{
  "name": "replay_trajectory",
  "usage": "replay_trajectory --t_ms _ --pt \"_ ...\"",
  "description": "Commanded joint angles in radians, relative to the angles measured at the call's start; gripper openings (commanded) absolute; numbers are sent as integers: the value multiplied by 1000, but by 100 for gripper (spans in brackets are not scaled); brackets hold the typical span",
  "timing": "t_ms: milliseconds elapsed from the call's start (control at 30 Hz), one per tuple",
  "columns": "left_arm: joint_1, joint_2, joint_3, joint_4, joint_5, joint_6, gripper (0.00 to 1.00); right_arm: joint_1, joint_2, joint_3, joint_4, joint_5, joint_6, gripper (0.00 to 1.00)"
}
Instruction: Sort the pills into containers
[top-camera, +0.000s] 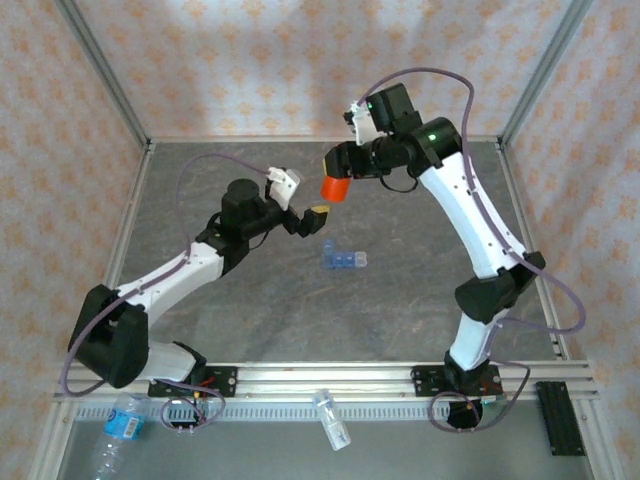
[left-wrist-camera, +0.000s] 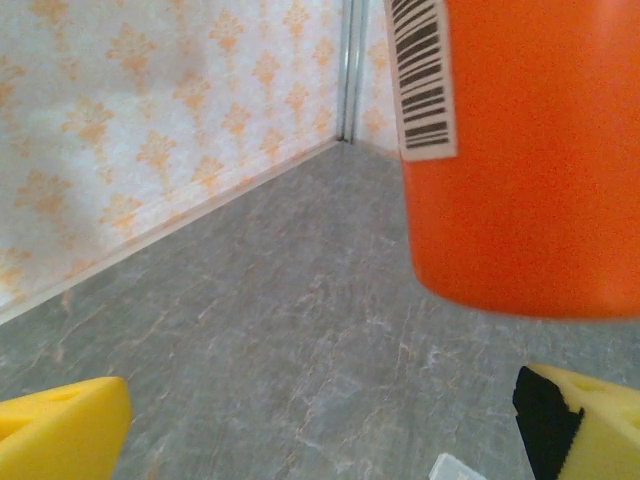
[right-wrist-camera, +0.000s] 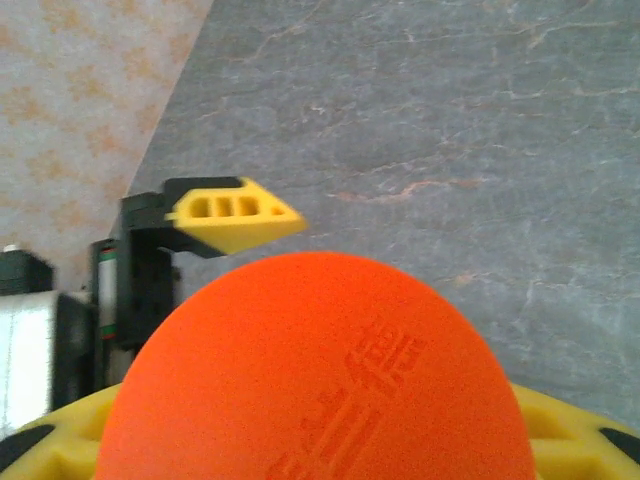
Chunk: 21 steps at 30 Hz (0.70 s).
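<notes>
My right gripper (top-camera: 338, 173) is shut on an orange vial (top-camera: 335, 188), holding it above the table at the back centre. In the right wrist view the vial's round orange end (right-wrist-camera: 320, 370) sits between the yellow fingers (right-wrist-camera: 575, 430). The left gripper (top-camera: 312, 218) stands open just below and left of the vial with nothing between its fingers. In the left wrist view the vial (left-wrist-camera: 520, 150), with a barcode label, hangs above the right fingertip (left-wrist-camera: 590, 430). The blue containers (top-camera: 344, 259) lie on the table in front of both grippers. The pills are out of view.
The grey table (top-camera: 400, 300) is walled by patterned cloth and metal posts. A clear water bottle (top-camera: 118, 430) lies at the near left beyond the rail, and a small clear bottle (top-camera: 331, 420) at the near centre. One left finger (right-wrist-camera: 235, 213) appears in the right wrist view.
</notes>
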<state>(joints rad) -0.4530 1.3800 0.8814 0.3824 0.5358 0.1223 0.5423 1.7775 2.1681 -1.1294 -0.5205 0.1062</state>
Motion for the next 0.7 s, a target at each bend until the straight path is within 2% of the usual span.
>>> replay_trajectory --t_ms 0,367,667 --pt "-10 31 37 115 23 -21 98 -3 -58 -82 114 -61 60 36" --pt "-28 39 75 79 91 -76 93 3 -70 -217 236 -104 139 35" --pt "-29 -11 41 23 133 -94 94 7 -78 -247 271 8 149 35"
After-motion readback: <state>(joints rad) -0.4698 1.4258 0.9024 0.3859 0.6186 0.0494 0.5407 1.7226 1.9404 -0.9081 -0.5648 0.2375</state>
